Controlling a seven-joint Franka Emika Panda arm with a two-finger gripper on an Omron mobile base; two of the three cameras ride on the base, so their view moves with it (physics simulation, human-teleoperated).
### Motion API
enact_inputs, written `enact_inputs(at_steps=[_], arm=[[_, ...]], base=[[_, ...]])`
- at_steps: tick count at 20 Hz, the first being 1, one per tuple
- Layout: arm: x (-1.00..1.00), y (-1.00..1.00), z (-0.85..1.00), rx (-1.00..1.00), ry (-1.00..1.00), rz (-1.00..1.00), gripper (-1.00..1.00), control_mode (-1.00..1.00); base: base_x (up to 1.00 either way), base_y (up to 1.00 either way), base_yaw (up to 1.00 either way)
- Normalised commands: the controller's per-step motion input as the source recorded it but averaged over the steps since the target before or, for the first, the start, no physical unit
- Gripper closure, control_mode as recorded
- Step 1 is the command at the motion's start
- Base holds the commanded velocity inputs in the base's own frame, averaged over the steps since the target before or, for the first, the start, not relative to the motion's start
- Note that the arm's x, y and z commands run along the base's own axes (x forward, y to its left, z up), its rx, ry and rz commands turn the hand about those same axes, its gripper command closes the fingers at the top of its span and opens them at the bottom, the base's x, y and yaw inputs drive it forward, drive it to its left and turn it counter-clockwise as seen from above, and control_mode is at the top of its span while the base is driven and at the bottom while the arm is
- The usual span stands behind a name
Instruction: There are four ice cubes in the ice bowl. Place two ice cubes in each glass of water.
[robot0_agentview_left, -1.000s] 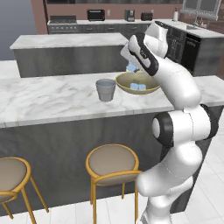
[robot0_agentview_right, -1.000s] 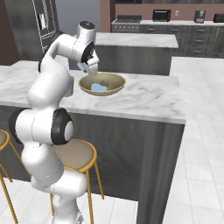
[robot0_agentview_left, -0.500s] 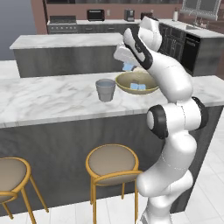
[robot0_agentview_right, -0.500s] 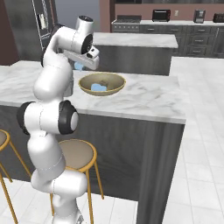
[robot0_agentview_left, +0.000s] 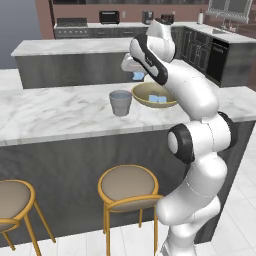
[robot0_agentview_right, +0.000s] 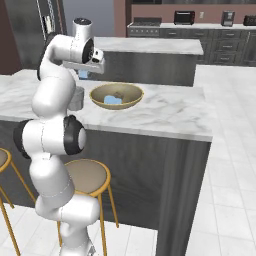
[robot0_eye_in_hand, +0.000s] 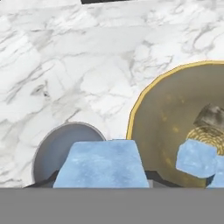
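Observation:
My gripper hangs above the counter, shut on a pale blue ice cube that hides most of the fingertips in the hand view. It is over the gap between the grey glass and the olive-tan ice bowl. In the hand view the glass lies just above and left of the held cube, and the bowl's rim is to the right. More ice cubes rest in the bowl, also seen from the base as a blue patch. The arm hides most of the glass in the right base view.
The marble counter runs wide to the left of the glass. Yellow-legged stools stand under its front edge. A second counter and kitchen cabinets lie behind.
The gripper, still holding the cube, has swung left from over the bowl towards the glass. The arm's upper links have turned with it.

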Motion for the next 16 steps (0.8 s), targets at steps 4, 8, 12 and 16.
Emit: enact_inputs(at_steps=[4, 8, 12, 16], arm=[[0.0, 0.16, -0.49, -0.06, -0.09, 0.13, 1.0, -1.0], [0.0, 0.3, -0.27, -0.1, -0.04, 0.1, 1.0, -1.0], [0.0, 0.29, -0.03, -0.12, -0.02, 0.07, 1.0, -1.0], [0.0, 0.32, 0.0, -0.1, 0.0, 0.06, 1.0, -1.0]], base=[[0.0, 0.0, 0.0], [0.0, 0.0, 0.0], [0.0, 0.0, 0.0], [0.0, 0.0, 0.0]])
